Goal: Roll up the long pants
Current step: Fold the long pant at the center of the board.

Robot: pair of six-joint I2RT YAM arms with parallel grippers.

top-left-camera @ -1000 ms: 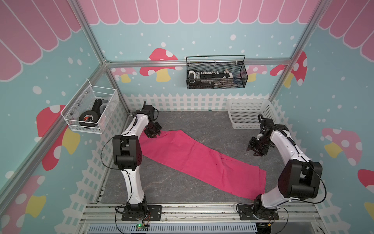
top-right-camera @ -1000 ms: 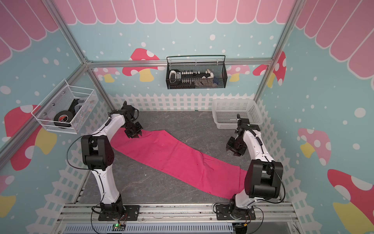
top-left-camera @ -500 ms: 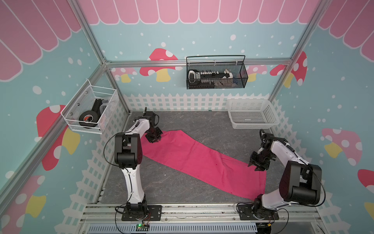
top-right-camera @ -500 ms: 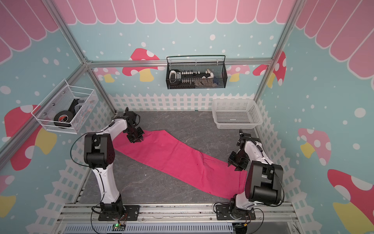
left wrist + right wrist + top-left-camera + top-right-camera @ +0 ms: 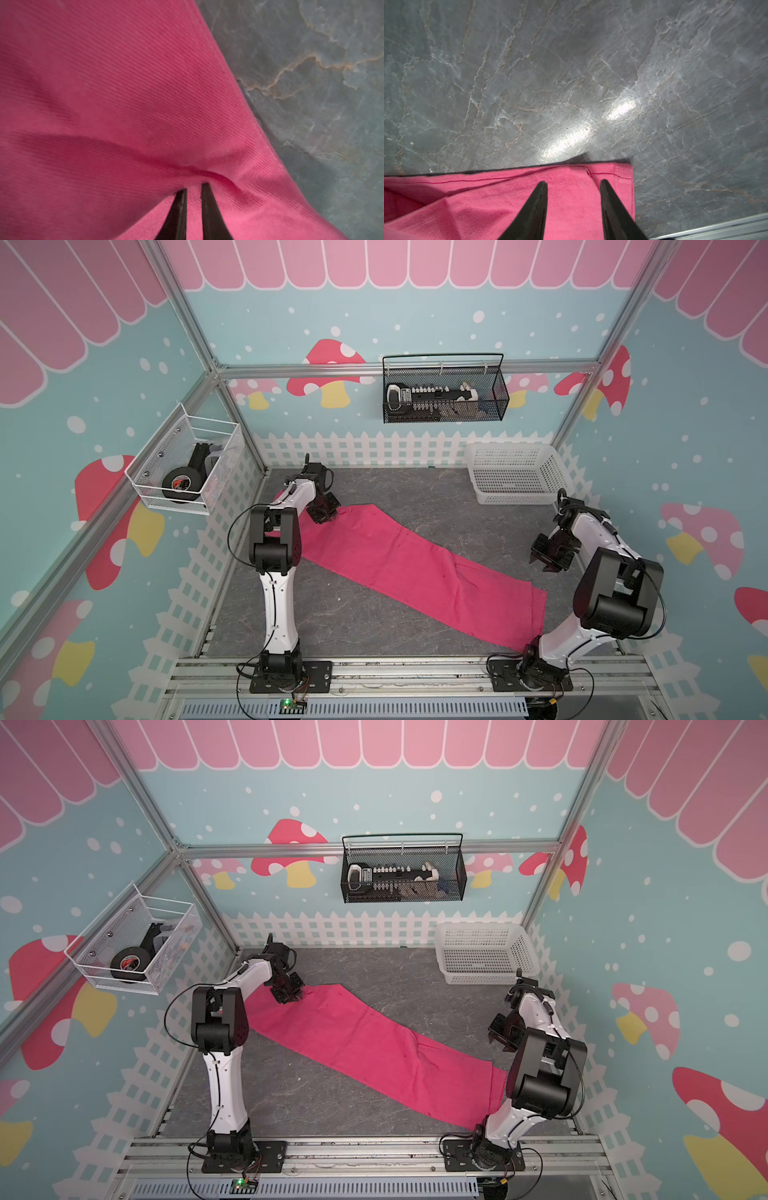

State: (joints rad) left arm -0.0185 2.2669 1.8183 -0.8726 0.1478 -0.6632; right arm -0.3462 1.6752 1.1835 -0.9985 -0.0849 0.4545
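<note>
My left hand (image 5: 194,186) is clamped on a fold at the far-left end of the long pants (image 5: 415,568), which lie flat, slanting across the desk (image 5: 353,622) to the near right. My right hand (image 5: 573,182) hangs just beside their right end, fingers (image 5: 535,207) apart.
</note>
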